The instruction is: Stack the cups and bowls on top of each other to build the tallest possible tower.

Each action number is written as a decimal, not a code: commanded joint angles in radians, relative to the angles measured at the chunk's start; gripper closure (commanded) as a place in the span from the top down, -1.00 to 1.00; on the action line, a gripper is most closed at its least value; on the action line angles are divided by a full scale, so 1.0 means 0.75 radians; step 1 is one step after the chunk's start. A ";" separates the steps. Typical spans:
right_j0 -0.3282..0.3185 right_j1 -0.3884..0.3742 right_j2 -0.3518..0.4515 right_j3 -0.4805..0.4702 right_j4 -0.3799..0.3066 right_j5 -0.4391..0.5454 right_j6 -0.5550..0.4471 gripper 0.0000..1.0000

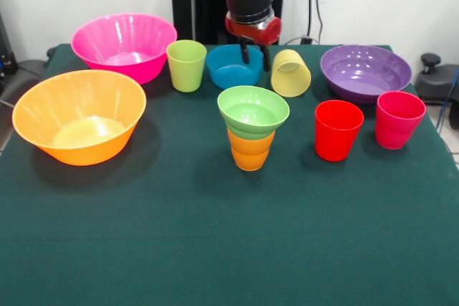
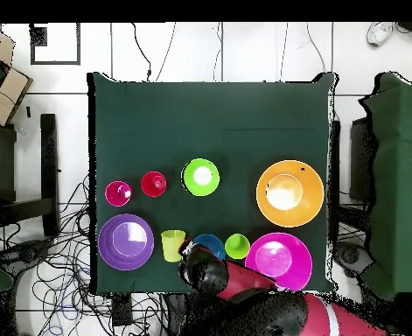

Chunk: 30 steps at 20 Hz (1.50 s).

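Nearest you in the front view stands the tower [image 1: 252, 128]: the orange ribbed cup [image 1: 250, 150] upright on the green table [image 1: 215, 249], with the small light green bowl [image 1: 253, 111] seated in its mouth; most of the cup's upper half is hidden by that bowl. From overhead only the bowl's round rim shows, and the cup beneath cannot be seen. To your left sits the large orange bowl [image 1: 79, 116]; to your right, the red cup [image 1: 338, 130] and the pink-red cup [image 1: 399, 120] stand upright, near each other but apart. Farther back you find the lime green cup [image 1: 186, 65] upright, the pale yellow cup [image 1: 290, 72] tipped so that its mouth faces you, the large pink bowl [image 1: 125, 46] and the shallow purple bowl [image 1: 366, 72]. The small blue bowl [image 1: 234, 67] rests on the table between the lime green and yellow cups; it is not on the tower. The gripper [image 1: 254, 56] hangs at the blue bowl's far right rim, its dark fingers standing slightly apart, one dipping inside the bowl; you cannot tell whether they touch the rim. Overhead, the arm covers much of the blue bowl, and the gripper itself is hidden
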 commanded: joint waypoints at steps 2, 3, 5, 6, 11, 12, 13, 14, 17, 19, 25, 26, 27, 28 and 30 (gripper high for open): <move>0.044 0.096 0.016 -0.114 0.022 -0.072 0.205 1.00; 0.046 0.099 0.011 -0.119 0.022 -0.075 0.204 1.00; 0.051 0.109 0.003 -0.128 0.020 -0.083 0.201 1.00; 0.053 0.115 -0.002 -0.134 0.019 -0.088 0.199 1.00; 0.063 0.139 -0.015 -0.145 0.009 -0.124 0.201 1.00; 0.063 0.141 -0.016 -0.146 0.009 -0.127 0.201 1.00; 0.033 0.103 -0.014 -0.154 0.007 -0.081 0.177 1.00; 0.003 0.065 -0.012 -0.162 0.005 -0.034 0.154 1.00; 0.019 0.015 -0.006 -0.131 0.016 -0.020 0.167 1.00; 0.021 0.025 -0.002 -0.150 0.022 -0.013 0.163 1.00; 0.021 0.027 -0.004 -0.160 0.023 -0.007 0.159 1.00; 0.023 0.025 -0.003 -0.158 0.024 -0.006 0.160 1.00; -0.009 0.060 -0.010 -0.176 0.003 -0.019 0.144 1.00; -0.015 0.067 -0.010 -0.180 -0.002 -0.026 0.141 1.00; 0.017 0.042 -0.003 -0.169 0.013 -0.020 0.153 1.00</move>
